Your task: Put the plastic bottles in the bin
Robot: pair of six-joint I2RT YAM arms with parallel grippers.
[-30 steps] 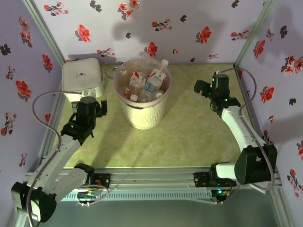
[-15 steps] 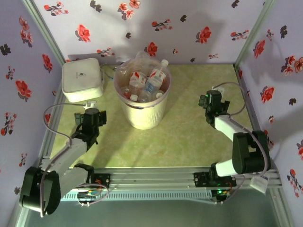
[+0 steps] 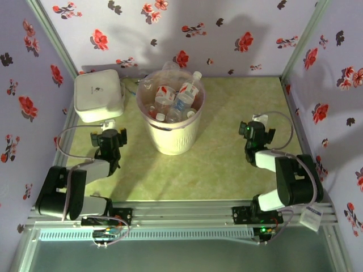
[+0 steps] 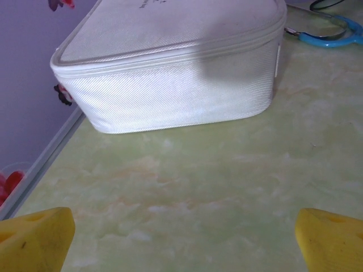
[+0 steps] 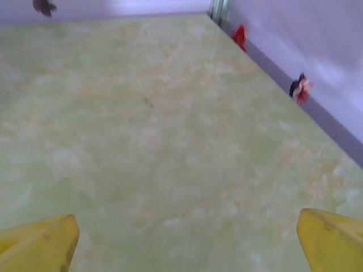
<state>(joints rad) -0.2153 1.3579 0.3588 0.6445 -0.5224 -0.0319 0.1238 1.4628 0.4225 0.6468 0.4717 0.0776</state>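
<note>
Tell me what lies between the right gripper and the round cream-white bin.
In the top view, bare green marbled tabletop stretches from the right gripper to the round cream-white bin.

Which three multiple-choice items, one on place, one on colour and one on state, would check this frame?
1. Where are the small clear plastic bottles?
A. inside the round cream-white bin
B. lying outside it
C. held by the arms

2. What colour are the fingertips of the left pincer?
A. black
B. red
C. yellow

3. In what state are the left pincer and the right pincer?
A. both shut
B. both open and empty
C. left shut on a bottle

Key:
1 A, the top view shows them piled in the bin.
2 C, the left wrist view shows yellow tips.
3 B, each wrist view shows its tips wide apart with nothing between them.
</note>
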